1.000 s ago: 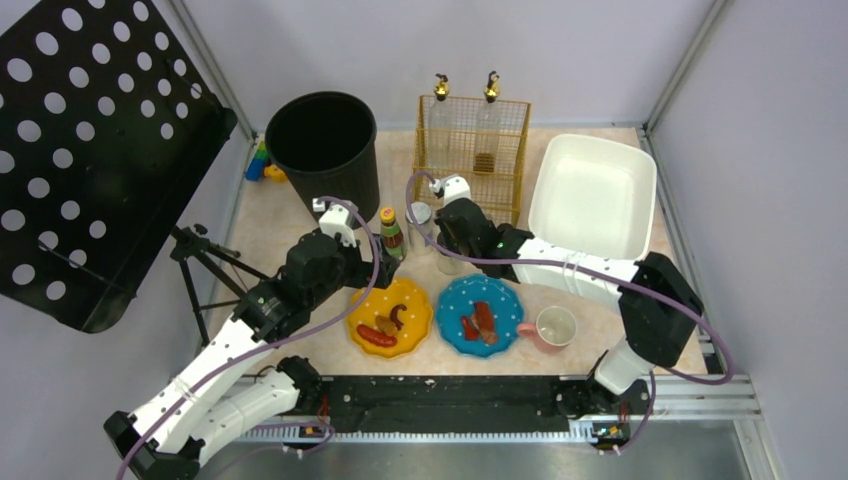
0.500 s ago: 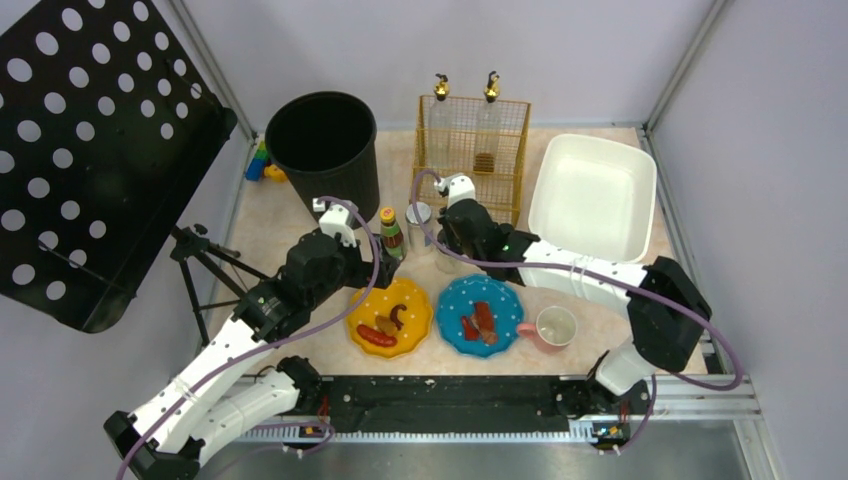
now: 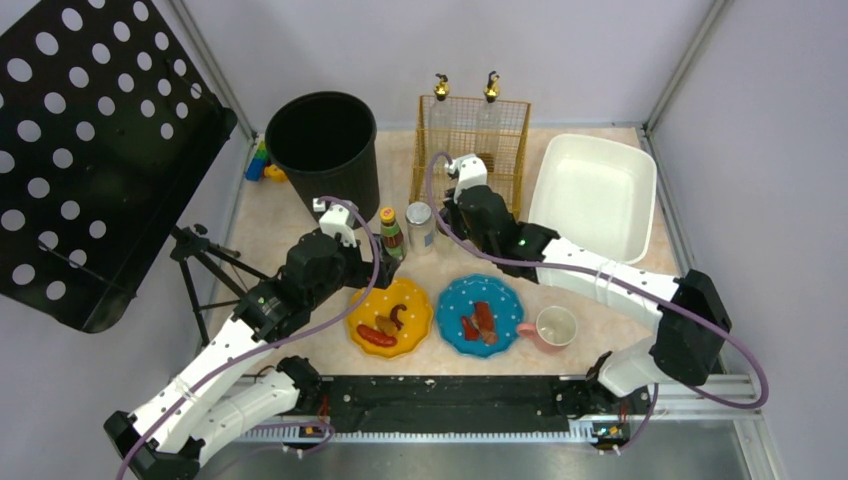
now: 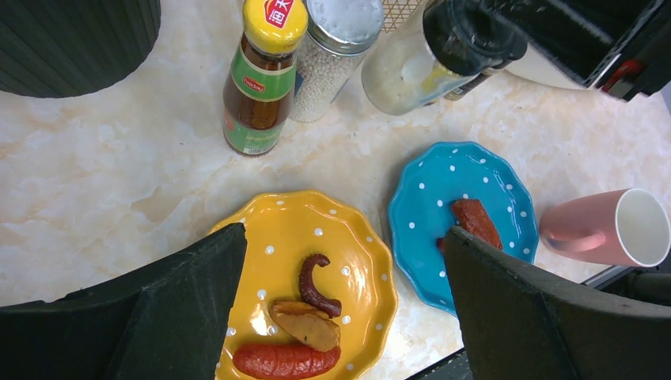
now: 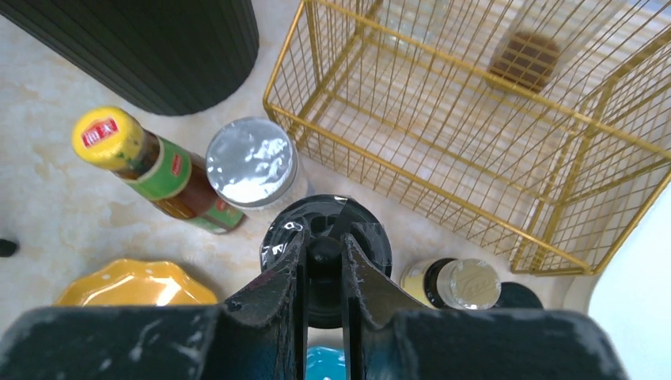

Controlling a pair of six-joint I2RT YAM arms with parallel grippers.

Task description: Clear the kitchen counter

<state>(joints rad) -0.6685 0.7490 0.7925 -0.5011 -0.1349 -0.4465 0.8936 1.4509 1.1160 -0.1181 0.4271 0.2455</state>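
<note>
Black plastic is all the right hand (image 5: 323, 261) has to hold by: it is pinched tight on the small knob atop the cap of a clear bottle (image 4: 403, 71), just in front of the gold wire basket (image 5: 475, 119). In the left wrist view the bottle hangs tilted, so we judge the grip thin. A quick swing could let the knob slip or twist, dropping the bottle onto the kitchen counter (image 4: 95, 174), which spreads out from under the basket towards the arms.

The neighbours are close. The silver-lidded jar (image 5: 252, 162) and the sauce bottle (image 4: 257, 87) stand just left of the basket's near corner, right beside the hanging bottle. A sideways drift could knock either over. A small capped bottle (image 5: 451, 283) also sits against the basket's front. If the bottle goes into the basket, we think too low a carry would clip the wire rim.

The left hand (image 4: 344, 233) is spread wide and holds nothing, poised over the yellow plate (image 4: 301, 202), nearer the arms than the basket.
</note>
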